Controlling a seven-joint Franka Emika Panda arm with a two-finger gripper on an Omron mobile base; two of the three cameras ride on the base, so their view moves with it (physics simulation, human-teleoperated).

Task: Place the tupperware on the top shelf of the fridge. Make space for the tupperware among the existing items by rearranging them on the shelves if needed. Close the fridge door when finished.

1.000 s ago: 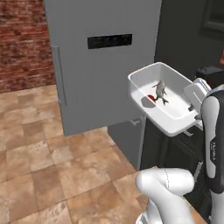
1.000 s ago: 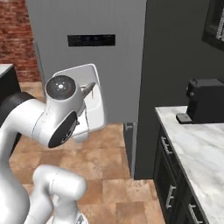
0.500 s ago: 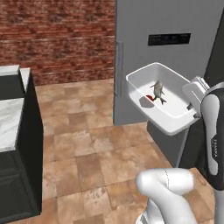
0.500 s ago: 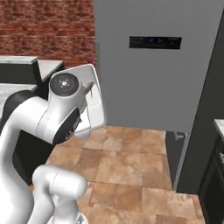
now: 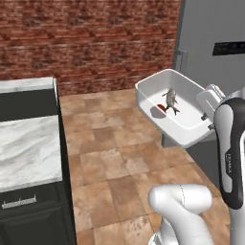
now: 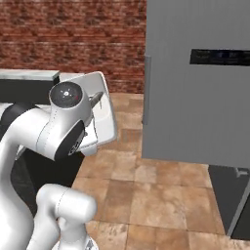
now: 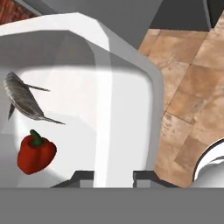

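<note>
My gripper (image 7: 113,175) is shut on the near rim of the white tupperware (image 7: 114,105), which it holds in the air, tilted. In the tub lie a grey fish (image 7: 22,99) and a red pepper (image 7: 36,153). In the left base view the tupperware (image 5: 191,125) hangs in front of my arm, with the gripper (image 5: 209,116) at its right rim. The fridge door (image 6: 195,102) is a tall grey panel with a black display (image 6: 219,56) and a slim handle (image 6: 146,90). The top shelf, the shelves and the existing items are out of view.
A black counter with a marble top (image 5: 28,143) stands at the left. A red brick wall (image 5: 86,38) closes the back. Brown floor tiles (image 6: 146,195) lie open between counter and fridge. A dark cabinet (image 6: 232,195) sits at the lower right.
The whole picture has slid right as the camera turned left: the fridge moved toward the right edge, and the brick wall and counter came in. The tupperware stays in the gripper as before.
</note>
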